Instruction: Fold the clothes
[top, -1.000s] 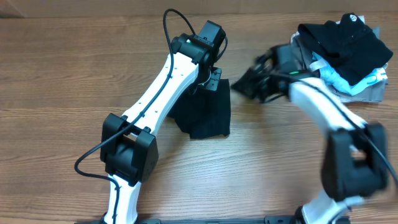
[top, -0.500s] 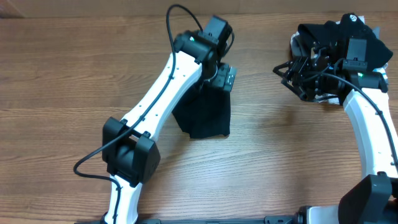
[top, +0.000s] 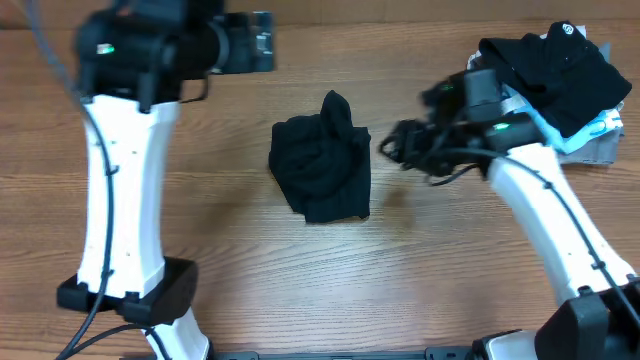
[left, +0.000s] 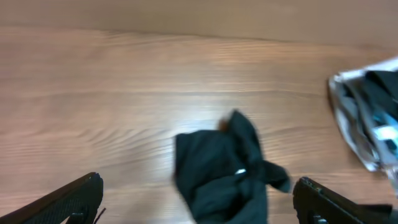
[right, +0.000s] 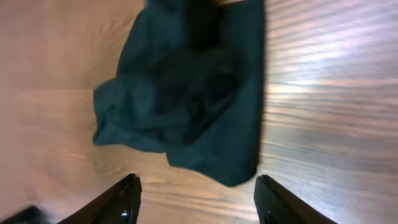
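Wood-grain counter (top: 250, 290) carries a bunched black T-shirt (top: 322, 170); a garment pile (top: 570, 80) sits to the T-shirt's right. Left gripper (left: 198, 184) spread wide, empty; right gripper (right: 198, 186) parted, empty, neither above the T-shirt.

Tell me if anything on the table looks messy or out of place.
Yes: the black T-shirt at centre is a lumpy bundle, a twist of fabric poking out at its far edge, not a flat fold.

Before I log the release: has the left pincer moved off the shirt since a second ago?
Yes: the left pincer has left the shirt, going up-left in the overhead view.
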